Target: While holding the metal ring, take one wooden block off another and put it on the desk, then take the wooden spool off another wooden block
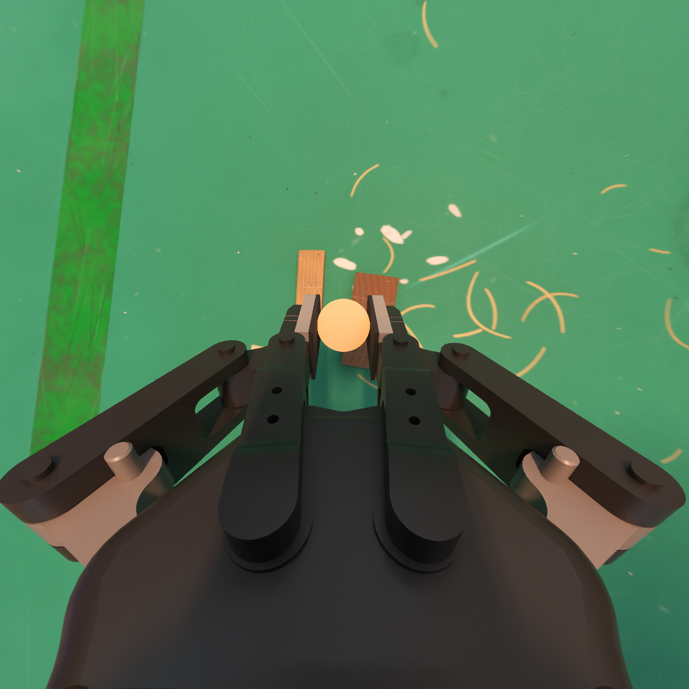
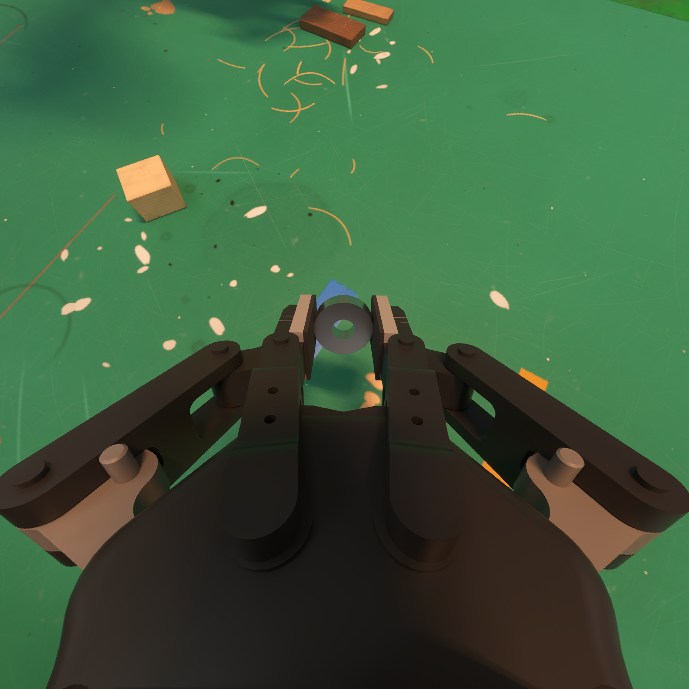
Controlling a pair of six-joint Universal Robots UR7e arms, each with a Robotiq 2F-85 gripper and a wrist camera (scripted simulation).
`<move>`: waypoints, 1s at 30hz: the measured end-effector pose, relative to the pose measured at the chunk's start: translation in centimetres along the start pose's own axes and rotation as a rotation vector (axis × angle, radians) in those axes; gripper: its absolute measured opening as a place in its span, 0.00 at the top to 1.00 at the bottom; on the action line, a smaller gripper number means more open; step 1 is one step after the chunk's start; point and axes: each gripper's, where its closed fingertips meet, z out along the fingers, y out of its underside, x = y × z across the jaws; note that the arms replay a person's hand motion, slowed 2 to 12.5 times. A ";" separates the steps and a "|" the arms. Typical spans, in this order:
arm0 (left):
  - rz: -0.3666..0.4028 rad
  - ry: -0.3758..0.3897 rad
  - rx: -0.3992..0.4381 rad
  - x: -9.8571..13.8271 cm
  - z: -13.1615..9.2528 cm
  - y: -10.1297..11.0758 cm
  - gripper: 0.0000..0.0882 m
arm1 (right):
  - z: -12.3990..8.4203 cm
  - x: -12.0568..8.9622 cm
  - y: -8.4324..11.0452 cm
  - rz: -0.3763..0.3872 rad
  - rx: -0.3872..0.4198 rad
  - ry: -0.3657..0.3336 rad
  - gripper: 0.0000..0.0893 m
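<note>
Pinching the round pale wooden spool (image 1: 343, 325), the left gripper (image 1: 343, 328) hovers above the dark-brown wooden block (image 1: 374, 289); the right gripper (image 2: 343, 328) clamps the grey metal ring (image 2: 343, 328). Slack in either hold would probably drop its piece.

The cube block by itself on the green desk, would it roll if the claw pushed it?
Probably not. The cube has flat faces and sits flat on the desk, so it would likely slide. It looks squat, so tipping seems unlikely. Being wood, it should stay stiff.
</note>
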 end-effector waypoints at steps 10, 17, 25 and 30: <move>0.082 0.000 0.125 5.7 -8.8 -1.3 0.75 | -0.3 -0.1 0.2 -0.011 0.005 -0.004 0.71; 0.154 0.080 0.130 12.6 -13.1 -0.2 0.75 | -0.4 0.0 0.4 -0.018 0.000 -0.005 0.71; 0.261 0.209 0.149 21.6 -14.1 1.7 0.75 | -0.3 0.0 0.6 -0.021 0.000 -0.004 0.71; 0.315 0.259 0.149 26.1 -12.6 2.8 0.75 | -0.1 0.0 0.6 -0.016 0.005 -0.006 0.71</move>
